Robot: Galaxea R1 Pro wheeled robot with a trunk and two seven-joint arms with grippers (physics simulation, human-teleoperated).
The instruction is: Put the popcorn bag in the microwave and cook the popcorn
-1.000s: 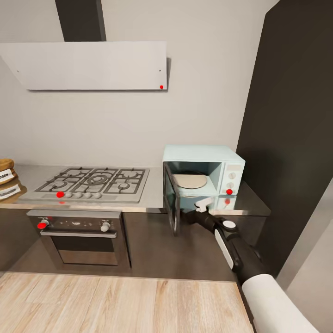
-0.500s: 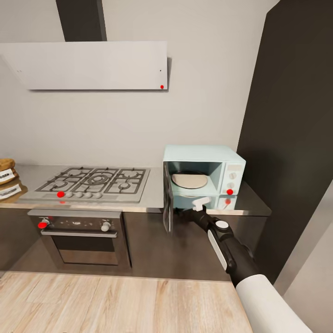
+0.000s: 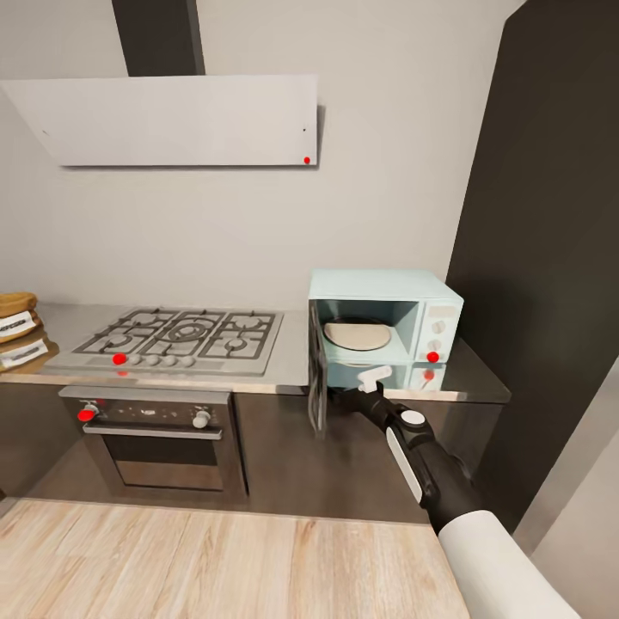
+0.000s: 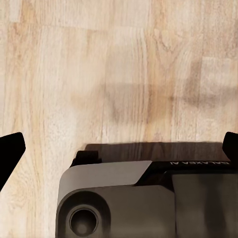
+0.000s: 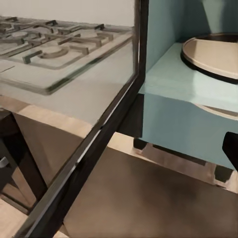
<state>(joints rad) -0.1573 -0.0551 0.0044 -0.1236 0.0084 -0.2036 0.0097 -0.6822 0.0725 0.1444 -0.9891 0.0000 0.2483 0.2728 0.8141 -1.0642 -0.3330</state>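
far left of the right pincer [image 3: 373,379], brown bags [image 3: 19,331] with white labels sit at the edge of the smooth grey countertop [image 3: 292,361]. next comes the shiny steel stove [image 3: 176,337] with dark grates, with a dark oven [image 3: 159,443] under it. the boxy mint-blue microwave [image 3: 387,322] stands just behind the pincer, its glass door [image 3: 318,387] swung open beside it. a round tan plate [image 3: 357,335] lies inside. i cannot tell how wide the right pincer is. the left pincer [image 4: 119,148] is spread wide over the pale wood floor [image 4: 99,64].

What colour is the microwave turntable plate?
Beige, with a dark rim; the turntable plate inside the microwave shows best from the right wrist.
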